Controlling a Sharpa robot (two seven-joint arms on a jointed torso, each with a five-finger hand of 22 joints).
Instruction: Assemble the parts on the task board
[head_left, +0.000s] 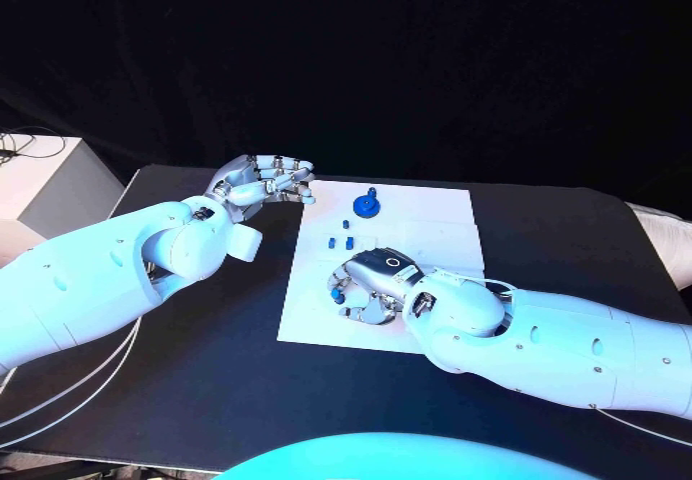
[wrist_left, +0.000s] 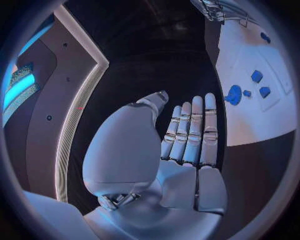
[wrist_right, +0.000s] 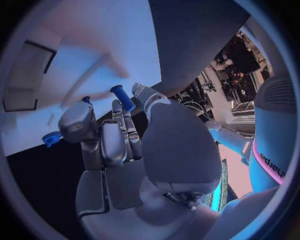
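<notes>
Bench (head_left: 173, 400): we saw it was black, with the white task board (head_left: 433, 215) in its middle.
Right hand (head_left: 372, 285): it was low over the near part of the board, nearer the parts than the other hand. It was opening around a blue peg (wrist_right: 123, 97), whose long side poked out past the fingers toward the board.
Left hand (head_left: 264, 180): it was open and held nothing, just off the board's far left corner.
Blue knob (head_left: 366, 206): it sat on the far part of the board.
Small blue parts (head_left: 340, 241): they lay between the knob and the right hand.
Hard to see: the hand hid the spot under it.
</notes>
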